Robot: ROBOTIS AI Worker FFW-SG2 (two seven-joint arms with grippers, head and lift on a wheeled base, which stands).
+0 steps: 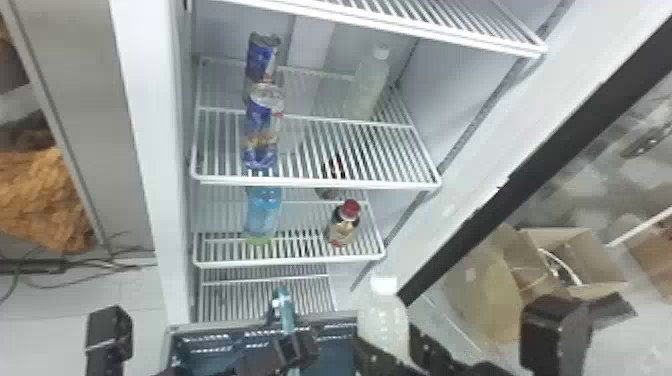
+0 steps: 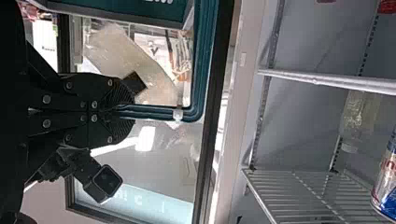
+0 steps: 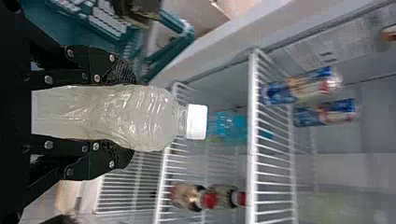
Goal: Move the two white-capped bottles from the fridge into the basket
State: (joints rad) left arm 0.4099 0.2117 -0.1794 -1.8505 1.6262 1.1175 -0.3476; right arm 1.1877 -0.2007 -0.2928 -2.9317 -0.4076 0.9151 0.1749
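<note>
White-capped btl [image 1: 384,312], lower ctr: we've R gripper [image 1: 387,345] pinching it, L gripper [image 1: 290,345] shut, empty, by basket handle [image 1: 284,315]; 2nd btl [image 1: 370,82] upper ctr.

Loc: indoor rm, exact type unclear | open fridge [image 1: 160,150] w/ wire shelves [image 1: 315,184] | cardbd box [image 1: 600,256] | cables [image 1: 50,265]
</note>
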